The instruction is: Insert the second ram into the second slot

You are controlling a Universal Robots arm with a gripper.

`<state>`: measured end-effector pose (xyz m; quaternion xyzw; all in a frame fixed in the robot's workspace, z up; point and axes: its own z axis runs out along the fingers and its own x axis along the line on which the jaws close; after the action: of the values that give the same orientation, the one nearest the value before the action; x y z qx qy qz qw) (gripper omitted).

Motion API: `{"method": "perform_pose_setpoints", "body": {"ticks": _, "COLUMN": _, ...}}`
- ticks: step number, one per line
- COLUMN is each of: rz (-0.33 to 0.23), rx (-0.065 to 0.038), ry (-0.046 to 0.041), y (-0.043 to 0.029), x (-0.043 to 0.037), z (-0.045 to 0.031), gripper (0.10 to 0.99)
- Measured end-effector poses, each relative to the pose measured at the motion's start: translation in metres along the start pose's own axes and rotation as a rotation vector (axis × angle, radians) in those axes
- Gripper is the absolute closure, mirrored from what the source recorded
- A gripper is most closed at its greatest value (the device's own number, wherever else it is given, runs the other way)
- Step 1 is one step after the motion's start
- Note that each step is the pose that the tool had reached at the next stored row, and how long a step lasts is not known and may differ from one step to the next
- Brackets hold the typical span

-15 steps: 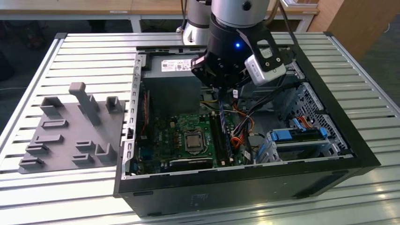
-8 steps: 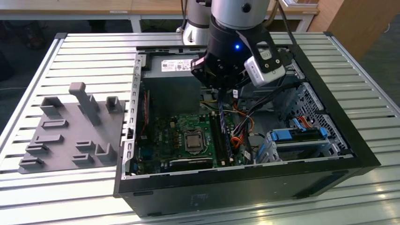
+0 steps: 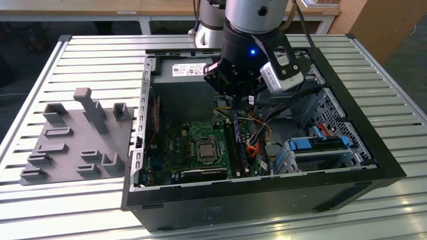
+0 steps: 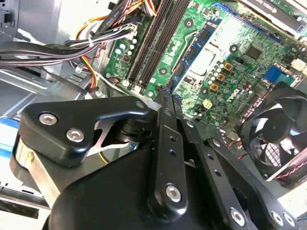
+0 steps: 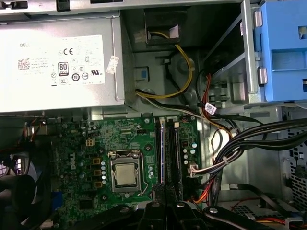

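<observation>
One blue stick, second ram (image 3: pixel 235 129), I see edge-on along memory slots (image 3: pixel 244 152) on motherboard (image 3: pixel 180 145), directly beneath gripper (image 3: pixel 235 102). Jaws drawn narrow; can't tell from here whether they pinch it.

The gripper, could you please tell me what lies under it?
Below the gripper lie the dark RAM slots of the green motherboard, bundled cables beside them. The gripper covers the slots' nearest end, so what sits there cannot be seen.
</observation>
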<state>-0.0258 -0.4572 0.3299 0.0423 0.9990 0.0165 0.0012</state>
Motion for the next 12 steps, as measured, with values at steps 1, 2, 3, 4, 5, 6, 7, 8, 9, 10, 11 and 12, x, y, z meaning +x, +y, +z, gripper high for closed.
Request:
{"method": "perform_pose_setpoints", "body": {"ticks": 1, "rz": 0.0, "rx": 0.0, "ry": 0.0002, "y": 0.0, "x": 0.0, "z": 0.0004, "gripper": 0.969}}
{"method": "perform_pose_setpoints", "body": {"ticks": 2, "rz": 0.0, "rx": 0.0, "ry": 0.0005, "y": -0.0001, "x": 0.0, "z": 0.0007, "gripper": 0.969}}
{"method": "perform_pose_setpoints", "body": {"ticks": 3, "rz": 0.0, "rx": 0.0, "ry": 0.0007, "y": -0.0001, "x": 0.0, "z": 0.0011, "gripper": 0.969}}
{"method": "perform_pose_setpoints", "body": {"ticks": 4, "rz": 0.0, "rx": 0.0, "ry": 0.001, "y": -0.0001, "x": 0.0, "z": 0.0015, "gripper": 0.969}}
{"method": "perform_pose_setpoints", "body": {"ticks": 5, "rz": 0.0, "rx": 0.0, "ry": 0.0014, "y": -0.0001, "x": 0.0, "z": 0.0019, "gripper": 0.969}}
{"method": "perform_pose_setpoints", "body": {"ticks": 6, "rz": 0.0, "rx": 0.0, "ry": 0.002, "y": -0.0002, "x": 0.0, "z": 0.0023, "gripper": 0.969}}
{"method": "perform_pose_setpoints", "body": {"ticks": 7, "rz": 0.0, "rx": 0.0, "ry": 0.0026, "y": -0.0002, "x": 0.0, "z": 0.0027, "gripper": 0.969}}
{"method": "perform_pose_setpoints", "body": {"ticks": 8, "rz": 0.0, "rx": 0.0, "ry": 0.0034, "y": -0.0002, "x": 0.0, "z": 0.0032, "gripper": 0.969}}
{"method": "perform_pose_setpoints", "body": {"ticks": 9, "rz": 0.0, "rx": 0.0, "ry": 0.0042, "y": -0.0003, "x": 0.0, "z": 0.0038, "gripper": 0.969}}
{"method": "perform_pose_setpoints", "body": {"ticks": 10, "rz": 0.0, "rx": 0.0, "ry": 0.0051, "y": -0.0003, "x": 0.0, "z": 0.0044, "gripper": 0.969}}
{"method": "perform_pose_setpoints", "body": {"ticks": 11, "rz": 0.0, "rx": 0.0, "ry": 0.0059, "y": -0.0004, "x": -0.0001, "z": 0.0049, "gripper": 0.969}}
{"method": "perform_pose_setpoints", "body": {"ticks": 12, "rz": 0.0, "rx": 0.001, "ry": 0.0067, "y": -0.0008, "x": -0.0001, "z": 0.0054, "gripper": 0.969}}
